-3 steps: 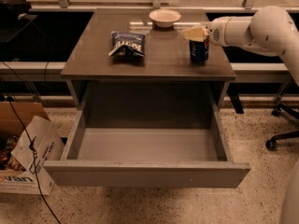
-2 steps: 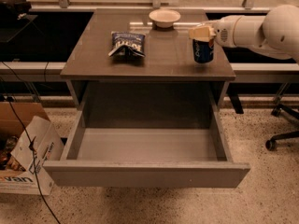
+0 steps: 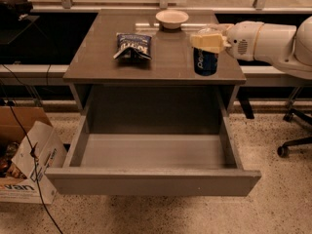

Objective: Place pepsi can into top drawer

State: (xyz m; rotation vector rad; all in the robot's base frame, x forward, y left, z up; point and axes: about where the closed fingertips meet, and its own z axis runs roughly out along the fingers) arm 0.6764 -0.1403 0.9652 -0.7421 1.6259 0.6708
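Camera view, gripper (image 3: 209, 40) reaching in from the right, jaws clamped on the top of the upright pepsi can (image 3: 205, 63) at the table's (image 3: 97, 67) near right corner, top drawer (image 3: 151, 182) open below, chip bag (image 3: 132, 45) left, bowl (image 3: 171, 18) far.

Cream end effector (image 3: 208, 40) grips dk-blue pepsi can (image 3: 205, 64) top; grey drawer (image 3: 151, 181).

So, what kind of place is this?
Probably an office or lab: a wheeled chair base on the speckled floor, a cardboard box beside the grey cabinet. The gripper holds the pepsi can above that cabinet.
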